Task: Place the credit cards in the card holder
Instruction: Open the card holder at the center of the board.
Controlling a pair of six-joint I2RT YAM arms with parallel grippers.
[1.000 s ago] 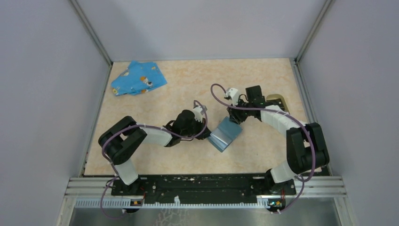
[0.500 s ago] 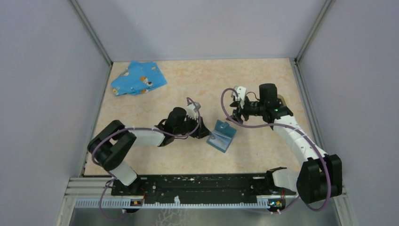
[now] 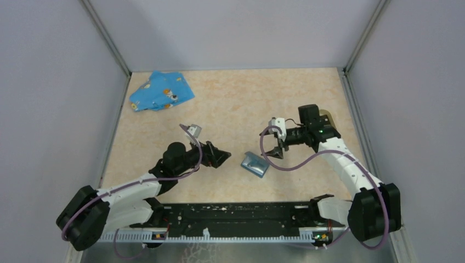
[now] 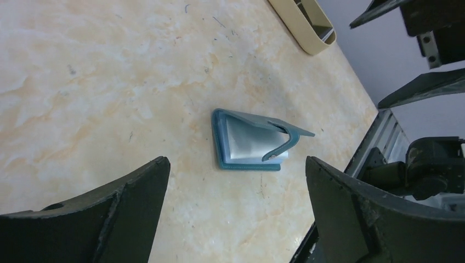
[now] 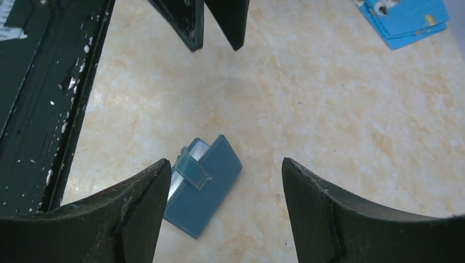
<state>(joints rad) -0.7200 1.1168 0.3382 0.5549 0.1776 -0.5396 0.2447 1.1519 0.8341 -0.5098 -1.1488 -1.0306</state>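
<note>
Marbled table (image 3: pixel 230 104) carries everything. Blue patterned cloth (image 3: pixel 162 91) lies well beyond the blue case (image 3: pixel 255 164), back left. Left gripper (image 3: pixel 224 157) and right gripper (image 3: pixel 276 152) flank the case, both spread wide and holding nothing. The case's flap stands ajar over pale cards (image 4: pixel 247 149). The card holder (image 4: pixel 304 24) sits well apart, back right of the case; what its slots hold is unclear.

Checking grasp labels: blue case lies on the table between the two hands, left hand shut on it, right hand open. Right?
No. The left hand is open and holds nothing; the left wrist view shows the blue case lying clear of its fingers. The rest stands: case on the table between the hands, right hand open.
</note>
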